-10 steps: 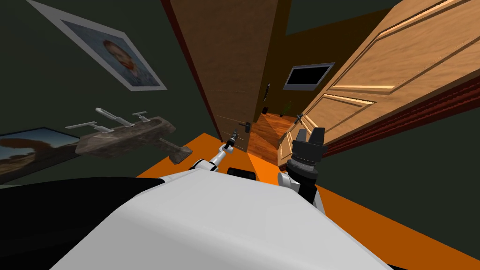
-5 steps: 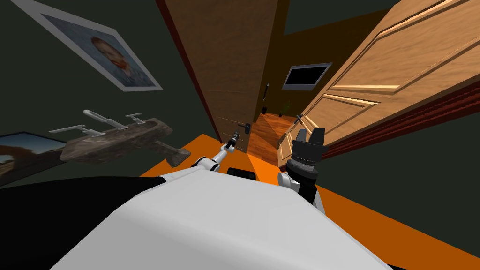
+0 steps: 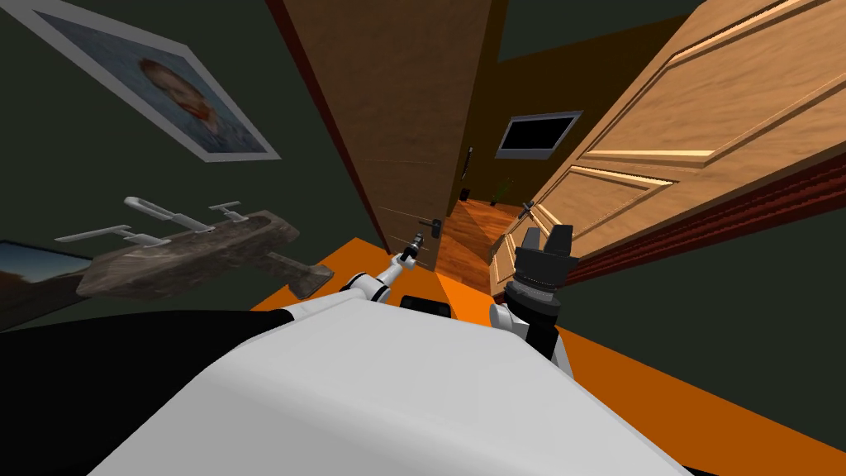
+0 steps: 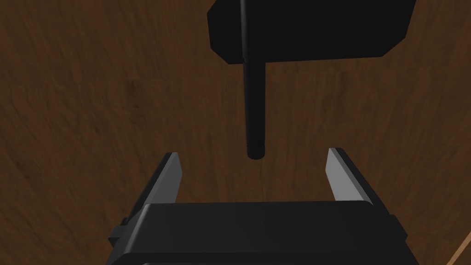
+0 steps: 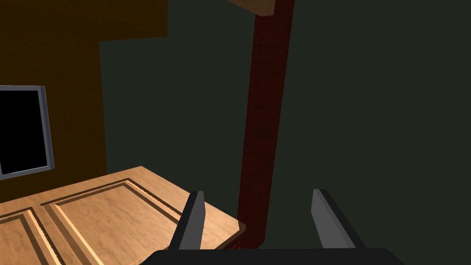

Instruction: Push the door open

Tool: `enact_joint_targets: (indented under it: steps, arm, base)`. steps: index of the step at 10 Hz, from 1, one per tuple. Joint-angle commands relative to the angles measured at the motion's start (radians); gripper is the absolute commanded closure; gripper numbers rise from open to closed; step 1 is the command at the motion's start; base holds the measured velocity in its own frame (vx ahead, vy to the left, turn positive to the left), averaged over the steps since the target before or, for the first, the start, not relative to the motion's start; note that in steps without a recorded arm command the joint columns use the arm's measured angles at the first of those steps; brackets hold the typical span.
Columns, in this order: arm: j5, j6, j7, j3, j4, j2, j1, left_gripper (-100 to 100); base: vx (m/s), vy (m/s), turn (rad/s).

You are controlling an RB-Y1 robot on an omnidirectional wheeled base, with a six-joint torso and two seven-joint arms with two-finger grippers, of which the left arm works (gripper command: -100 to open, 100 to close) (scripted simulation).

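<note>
Looking along your left gripper [image 4: 252, 162], you face the dark brown wood-grain door [image 4: 92, 115] and its thin black lever handle [image 4: 254, 106]. The lever's long axis runs from its black backplate [image 4: 322, 27] straight toward the gripper. Its rounded free end points into the gap between the two grey fingers [image 4: 171, 170], roughly centred there and about level with their tips (touching neither). Those jaws stand wide apart and hold nothing. In the head view, this gripper sits just beside the handle, low on the door and near its free edge, past which a strip of reddish wood floor [image 3: 467, 240] shows. Your right gripper [image 3: 545, 238] is raised beside a light panelled wooden door [image 3: 702, 107], its fingers likewise spread and empty.
</note>
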Motion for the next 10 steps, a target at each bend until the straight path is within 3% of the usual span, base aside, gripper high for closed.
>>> enact_joint_targets:
  steps: [1, 2, 6, 8, 10]
  arm:
    - [0.000, 0.000, 0.000, 0.000, 0.000, 0.000, 0.000, -100]
    - [0.001, -0.001, -0.001, 0.003, 0.005, 0.020, -0.002, -100]
    - [0.003, -0.001, -0.004, 0.010, 0.008, 0.034, -0.004, -100]
    - [0.004, -0.001, -0.005, 0.014, 0.010, 0.027, -0.005, -100]
    - [0.006, -0.002, -0.007, 0.018, 0.011, 0.006, -0.006, -100]
  base:
    - [0.026, 0.013, -0.008]
    - [0.082, -0.018, -0.027]
    - [0.179, -0.046, -0.019]
    - [0.218, -0.047, -0.022]
    - [0.172, -0.073, -0.022]
